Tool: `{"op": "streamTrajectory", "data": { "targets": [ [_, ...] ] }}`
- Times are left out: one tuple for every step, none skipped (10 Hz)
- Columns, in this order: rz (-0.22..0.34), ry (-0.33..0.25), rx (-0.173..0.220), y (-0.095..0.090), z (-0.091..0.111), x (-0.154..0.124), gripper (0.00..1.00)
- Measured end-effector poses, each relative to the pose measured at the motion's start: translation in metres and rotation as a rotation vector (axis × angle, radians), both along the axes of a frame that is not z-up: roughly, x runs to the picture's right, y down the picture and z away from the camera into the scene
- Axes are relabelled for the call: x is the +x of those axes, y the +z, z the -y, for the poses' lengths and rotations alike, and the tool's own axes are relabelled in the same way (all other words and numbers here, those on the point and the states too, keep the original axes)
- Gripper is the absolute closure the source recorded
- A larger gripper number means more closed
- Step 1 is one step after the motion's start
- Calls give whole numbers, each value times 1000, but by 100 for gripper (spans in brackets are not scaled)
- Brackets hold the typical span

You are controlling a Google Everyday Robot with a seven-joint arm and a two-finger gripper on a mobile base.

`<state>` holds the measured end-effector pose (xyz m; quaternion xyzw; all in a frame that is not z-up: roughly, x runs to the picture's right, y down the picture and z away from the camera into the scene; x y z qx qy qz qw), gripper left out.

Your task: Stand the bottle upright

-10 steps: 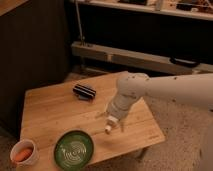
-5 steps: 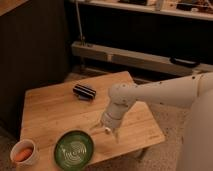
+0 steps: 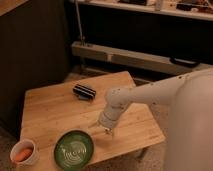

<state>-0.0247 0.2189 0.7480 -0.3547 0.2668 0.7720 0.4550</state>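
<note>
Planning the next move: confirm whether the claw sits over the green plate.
No, the claw hangs beside the green plate, over the table.

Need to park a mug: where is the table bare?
Bare: the wide stretch between cylinder, cup and plate, and the corner beyond the arm. Crowded: the front edge, where the gripper is beside the plate.

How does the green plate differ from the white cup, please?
The plate is green, wide and flat; the cup is white, narrower and taller-walled. The plate bears pale markings; the cup holds something orange. The plate lies next to the gripper, which is low over the table; the cup sits farther from it, by the table's front corner. Both are round and rest on the table.
</note>
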Motion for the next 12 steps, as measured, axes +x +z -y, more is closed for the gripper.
{"op": "streamTrajectory", "data": {
  "targets": [
    [-9, -9, 1, 8, 1, -3, 20],
    [-36, -12, 7, 20, 3, 1, 20],
    [-48, -10, 14, 27, 4, 3, 20],
    [-59, -7, 14, 33, 3, 6, 20],
    [-71, 14, 14, 43, 1, 16, 20],
    [-75, 29, 15, 48, 2, 23, 20],
    [-77, 46, 16, 52, 4, 30, 20],
    [-75, 63, 17, 55, 7, 36, 20],
    [-69, 70, 11, 56, 9, 38, 20],
    [-62, 69, 7, 55, 11, 38, 20],
    [-56, 64, 6, 54, 12, 36, 20],
    [-46, 44, 11, 50, 12, 32, 20]
  ]
}}
